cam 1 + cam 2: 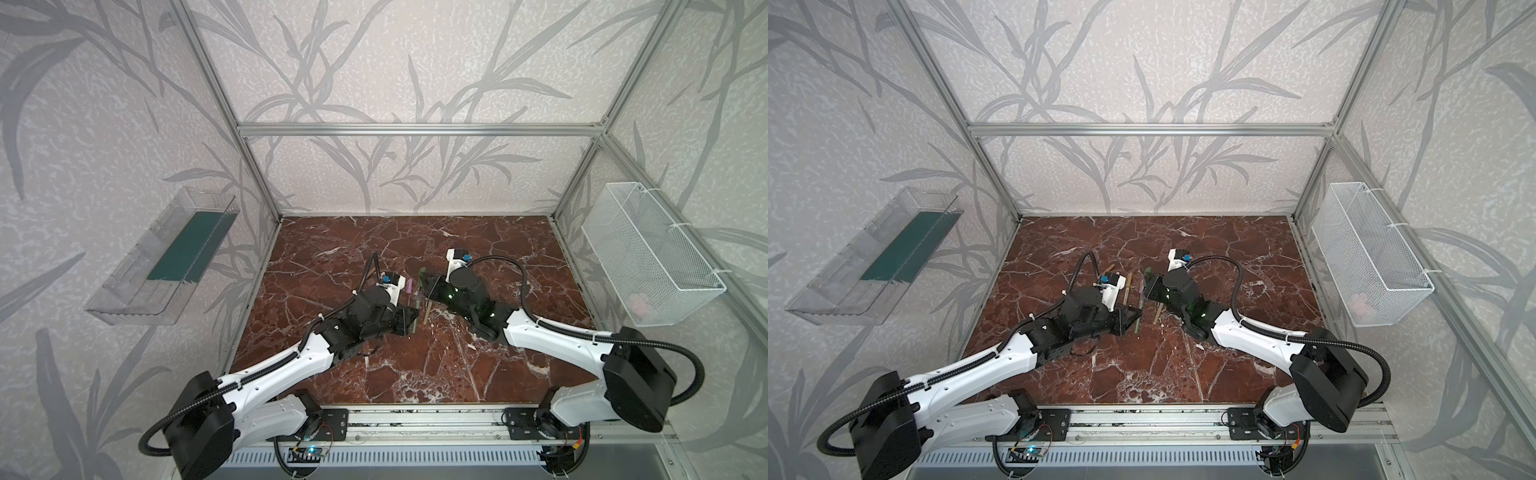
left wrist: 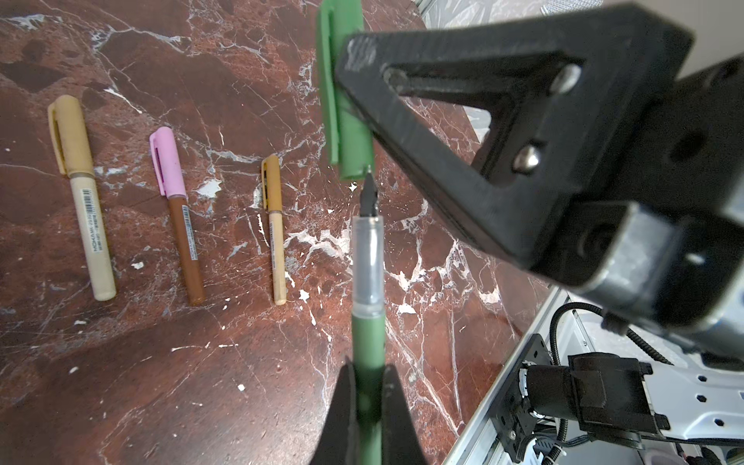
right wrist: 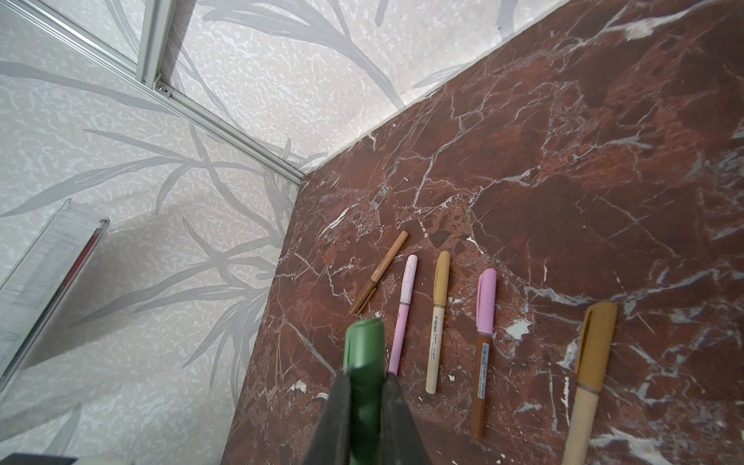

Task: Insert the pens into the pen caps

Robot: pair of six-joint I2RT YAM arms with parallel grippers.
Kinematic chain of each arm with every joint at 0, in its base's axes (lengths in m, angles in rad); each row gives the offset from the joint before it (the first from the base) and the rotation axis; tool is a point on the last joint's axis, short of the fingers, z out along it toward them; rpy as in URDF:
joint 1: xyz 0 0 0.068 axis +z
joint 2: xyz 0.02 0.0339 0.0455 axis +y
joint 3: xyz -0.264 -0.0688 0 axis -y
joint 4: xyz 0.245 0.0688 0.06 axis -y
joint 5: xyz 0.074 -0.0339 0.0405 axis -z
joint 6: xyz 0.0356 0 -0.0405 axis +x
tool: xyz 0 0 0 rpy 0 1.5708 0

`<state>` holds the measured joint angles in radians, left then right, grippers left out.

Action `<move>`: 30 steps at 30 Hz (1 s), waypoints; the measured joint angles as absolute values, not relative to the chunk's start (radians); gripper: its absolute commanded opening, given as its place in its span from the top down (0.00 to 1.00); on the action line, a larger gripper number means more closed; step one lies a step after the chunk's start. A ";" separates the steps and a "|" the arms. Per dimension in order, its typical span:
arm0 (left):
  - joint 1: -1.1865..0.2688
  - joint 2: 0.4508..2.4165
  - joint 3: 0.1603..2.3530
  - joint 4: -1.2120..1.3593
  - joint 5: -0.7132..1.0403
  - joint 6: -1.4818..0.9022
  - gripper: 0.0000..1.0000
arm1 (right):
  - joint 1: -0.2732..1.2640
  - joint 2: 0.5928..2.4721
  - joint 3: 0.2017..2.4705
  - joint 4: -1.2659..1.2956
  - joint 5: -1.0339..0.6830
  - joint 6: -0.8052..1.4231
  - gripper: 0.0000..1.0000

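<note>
Our left gripper (image 1: pixel 413 319) and right gripper (image 1: pixel 429 290) meet tip to tip above the table (image 1: pixel 415 374) in a top view. In the left wrist view the left jaws clamp the green pen (image 2: pixel 367 342), its nib just at the mouth of the green cap (image 2: pixel 346 120). In the right wrist view the right jaws pinch that cap while five capped pens (image 3: pixel 439 322) lie on the table, so we judge this the last pair, not yet seated.

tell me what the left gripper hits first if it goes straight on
Likely the green cap held by the right gripper; the pen in the left gripper has its tip at the cap's mouth.
</note>
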<state>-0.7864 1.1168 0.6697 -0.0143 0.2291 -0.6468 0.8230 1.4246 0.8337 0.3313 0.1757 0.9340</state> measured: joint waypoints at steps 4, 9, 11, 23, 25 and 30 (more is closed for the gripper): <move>-0.786 1.117 0.670 -0.014 0.229 -0.647 1.00 | 0.823 1.424 0.835 0.331 0.175 0.931 1.00; -0.786 1.117 0.670 -0.014 0.229 -0.647 1.00 | 0.823 1.423 0.835 0.332 0.175 0.930 1.00; -0.786 1.117 0.670 -0.014 0.229 -0.647 1.00 | 0.823 1.419 0.835 0.331 0.175 0.928 1.00; -0.786 1.117 0.670 -0.012 0.229 -0.647 1.00 | 0.823 1.413 0.839 0.329 0.158 0.927 1.00; -0.786 1.117 0.670 -0.008 0.229 -0.647 1.00 | 0.823 1.409 0.839 0.325 0.159 0.926 1.00; -0.786 1.117 0.670 -0.006 0.230 -0.647 1.00 | 0.811 1.409 0.840 0.324 0.164 0.927 1.00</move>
<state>-0.7864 1.1168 0.6697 -0.0059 0.2302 -0.6472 0.8108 1.4094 0.8398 0.3241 0.1642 0.9272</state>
